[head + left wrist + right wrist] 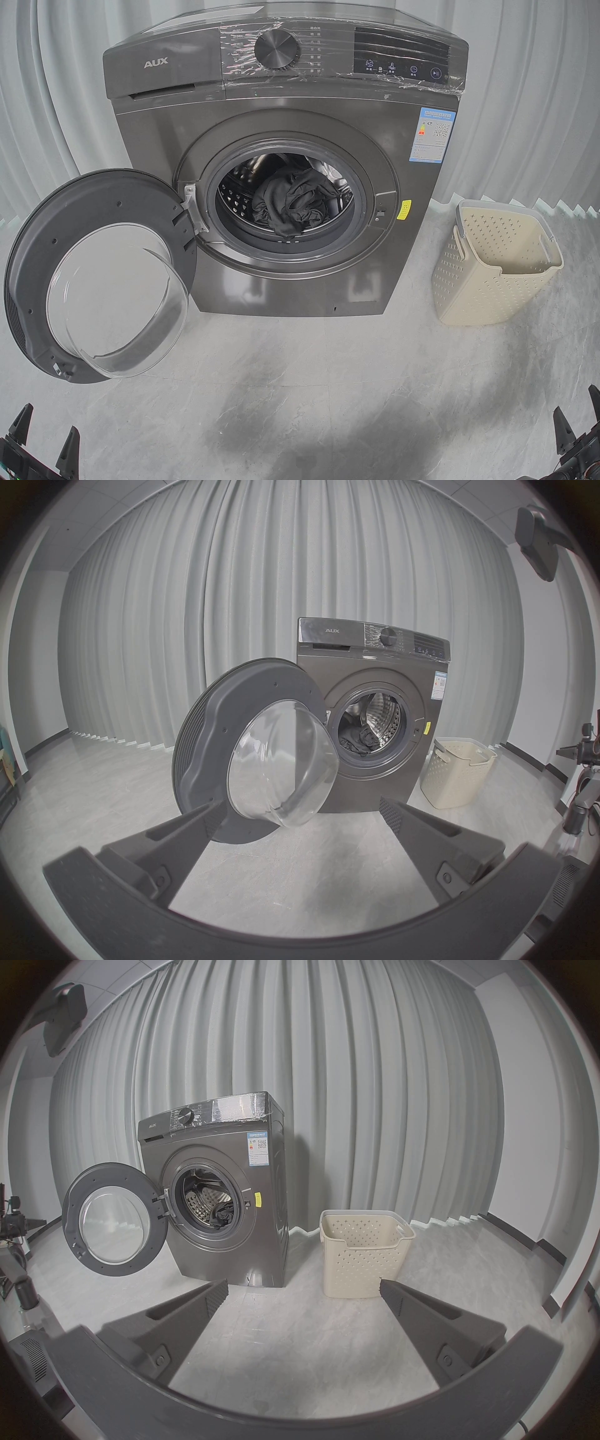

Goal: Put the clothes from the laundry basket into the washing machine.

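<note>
Inside the ribbed steel drum (239,195) of the grey washing machine (281,106), crumpled dark clothes (291,200) lie in a soft heap. Its round door (94,206), with a domed clear window, hangs wide open. Just beside the machine, a cream perforated plastic laundry basket (475,294) stands on the marbled floor (312,381). The left tool (49,422) and right tool (575,403) both gape, holding nothing.

The left gripper (301,806) and right gripper (303,1285) have dark grey wedge-shaped fingers (187,836) with ribbed tips.

Dark clothes (290,200) inside open grey washing machine (300,290); cream laundry basket (469,294) beside
</note>
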Motion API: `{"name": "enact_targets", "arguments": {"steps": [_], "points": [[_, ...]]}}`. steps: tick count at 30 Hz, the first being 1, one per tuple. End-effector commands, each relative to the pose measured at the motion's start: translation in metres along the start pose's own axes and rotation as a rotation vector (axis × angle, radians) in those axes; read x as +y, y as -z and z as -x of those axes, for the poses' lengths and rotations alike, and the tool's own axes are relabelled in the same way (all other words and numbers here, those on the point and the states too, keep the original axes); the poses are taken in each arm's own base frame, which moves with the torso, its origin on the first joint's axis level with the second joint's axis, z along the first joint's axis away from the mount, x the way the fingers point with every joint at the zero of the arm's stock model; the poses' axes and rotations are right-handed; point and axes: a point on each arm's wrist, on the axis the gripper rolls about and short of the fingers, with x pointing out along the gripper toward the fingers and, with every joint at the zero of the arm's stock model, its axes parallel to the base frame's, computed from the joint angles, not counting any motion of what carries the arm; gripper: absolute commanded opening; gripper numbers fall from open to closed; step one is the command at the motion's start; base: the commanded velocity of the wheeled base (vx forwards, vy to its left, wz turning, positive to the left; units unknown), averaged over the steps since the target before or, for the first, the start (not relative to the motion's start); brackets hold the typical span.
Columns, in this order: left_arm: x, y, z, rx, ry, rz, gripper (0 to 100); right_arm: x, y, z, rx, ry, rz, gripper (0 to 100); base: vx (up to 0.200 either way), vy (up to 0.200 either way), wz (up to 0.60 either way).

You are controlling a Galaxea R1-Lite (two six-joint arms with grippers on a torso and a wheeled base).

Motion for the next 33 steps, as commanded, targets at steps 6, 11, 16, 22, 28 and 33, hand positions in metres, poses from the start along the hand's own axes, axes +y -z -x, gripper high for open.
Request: {"name": "enact_targets", "arguments": {"steps": [6, 11, 16, 22, 28, 33], "points": [[0.0002, 0.0047, -0.0002, 0.003, -0.001, 0.001, 100, -0.0001, 0.0026, 0.0001, -0.001, -0.001, 0.003, 100, 0.0, 0.2, 0.0], [0.0002, 0.0043, -0.0001, 0.001, -0.001, 0.003, 100, -0.0001, 0.0026, 0.0001, -0.001, -0.001, 0.003, 100, 0.0, 0.2, 0.0], [0.0002, 0.0044, -0.0001, 0.003, -0.001, 0.003, 100, 0.0, 0.0026, 0.0001, -0.001, 0.001, 0.003, 100, 0.0, 0.2, 0.0], [0.0002, 0.0044, -0.0001, 0.003, 0.001, 0.006, 100, 0.0, 0.0026, 0.0001, -0.001, 0.001, 0.003, 100, 0.0, 0.2, 0.0], [0.0002, 0.0044, -0.0001, 0.003, -0.001, 0.004, 100, 0.0, 0.0026, 0.0001, -0.001, 0.001, 0.003, 100, 0.0, 0.1, 0.0], [0.0002, 0.0044, -0.0001, 0.003, -0.001, 0.003, 100, 0.0, 0.0026, 0.0001, -0.001, 0.001, 0.003, 100, -0.08, 0.0, 0.0]]}}
